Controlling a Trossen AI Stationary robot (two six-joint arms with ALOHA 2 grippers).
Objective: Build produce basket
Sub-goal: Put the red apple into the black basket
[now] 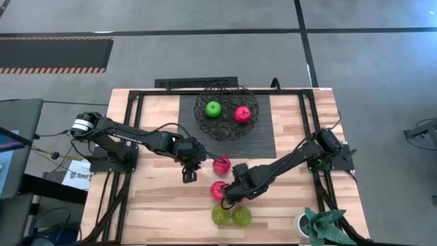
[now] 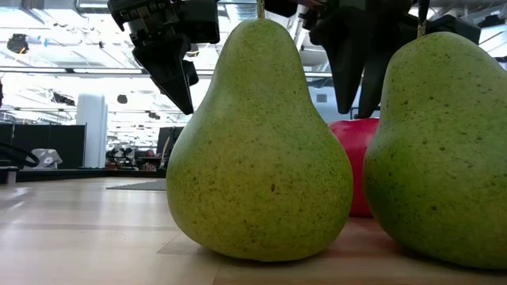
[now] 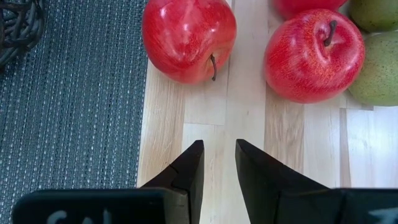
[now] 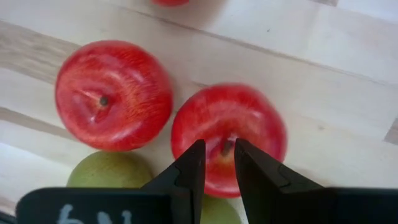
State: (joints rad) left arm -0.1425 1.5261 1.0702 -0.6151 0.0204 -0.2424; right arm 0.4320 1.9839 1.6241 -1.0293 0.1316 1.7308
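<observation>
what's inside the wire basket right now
The wire basket holds two fruits: a green apple and a red apple, lying apart. Through its open mesh the dark ribbed mat shows beneath; nothing else can be made out inside.

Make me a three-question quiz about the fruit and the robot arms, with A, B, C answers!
1. Where is the green apple?
A. on the wood beside the pears
B. in the wire basket
C. in a gripper

2. How many pears are on the table?
A. one
B. two
C. four

3. What is the left gripper holding?
A. nothing
B. a red apple
C. a pear

Answers:
1 B: the high view shows it inside the basket, next to a red apple.
2 B: two yellow-green pears sit side by side near the table's front edge.
3 A: the left wrist view shows only bare wood between its parted fingers.
</observation>
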